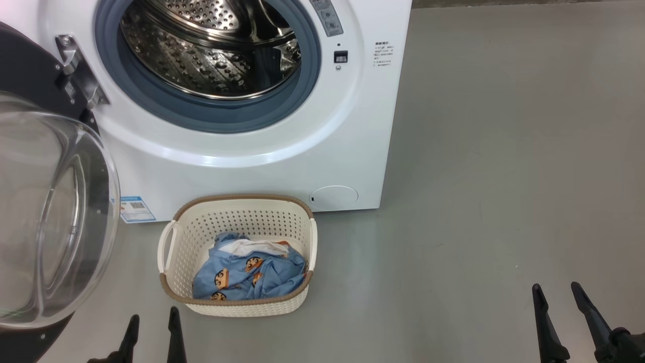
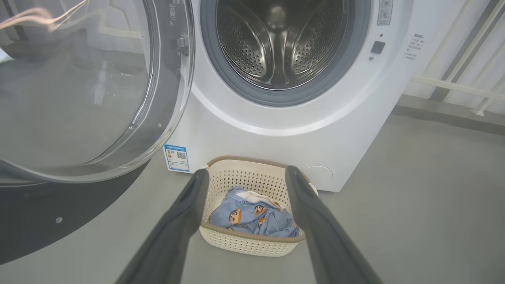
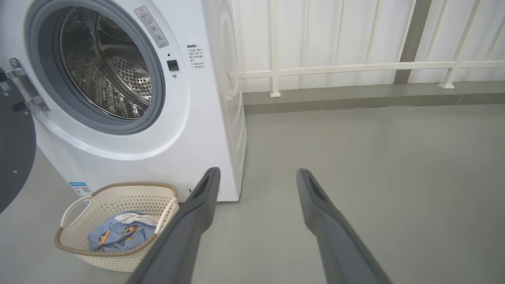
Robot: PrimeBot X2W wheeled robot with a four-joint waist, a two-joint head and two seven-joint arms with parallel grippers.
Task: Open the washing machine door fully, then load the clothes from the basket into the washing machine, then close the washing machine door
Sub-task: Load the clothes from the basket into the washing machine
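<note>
Evidently the washing machine door (image 1: 50, 212) hangs open. Left end effector (image 1: 153, 313) and right end effector (image 1: 554, 285) gape empty; next, grasp the clothes (image 1: 249, 277) in the basket (image 1: 237, 197).

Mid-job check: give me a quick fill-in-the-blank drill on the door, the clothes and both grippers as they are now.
1. The washing machine door is swung ____, baring the steel drum.
2. The clothes lie in the basket, which sits on the floor in ____ of the washing machine.
3. The left gripper and right gripper have jaws apart and hold ____.
Missing words: open; front; nothing.
</note>
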